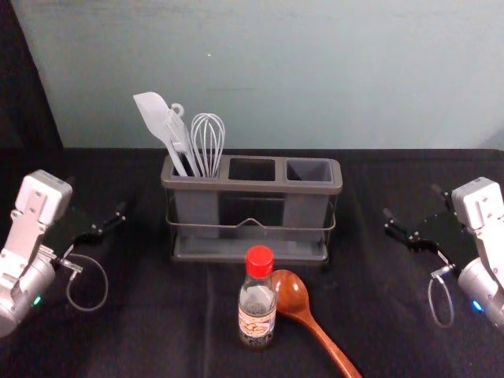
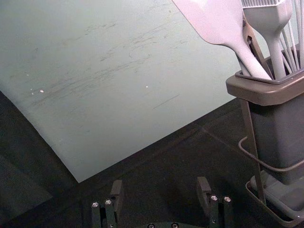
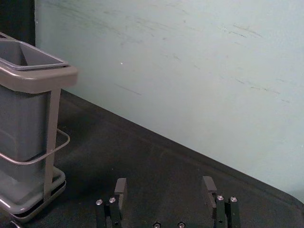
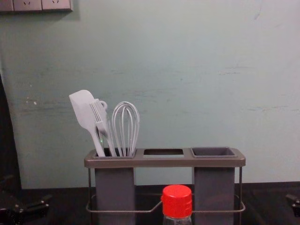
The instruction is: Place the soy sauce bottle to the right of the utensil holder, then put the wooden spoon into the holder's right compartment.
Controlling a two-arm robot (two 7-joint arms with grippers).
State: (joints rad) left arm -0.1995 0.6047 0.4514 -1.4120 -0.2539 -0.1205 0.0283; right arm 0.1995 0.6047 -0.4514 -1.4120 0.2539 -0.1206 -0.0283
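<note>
While the soy sauce bottle (image 1: 257, 313) stands upright on the table (image 1: 157, 331) before the utensil holder (image 1: 252, 187), the wooden spoon (image 1: 292, 296) lies on its right, bowl toward the holder, perhaps touching the bottle. The left gripper (image 1: 97, 200) is left of the holder, the right gripper (image 1: 411, 201) right of it, both with jaws spread.
</note>
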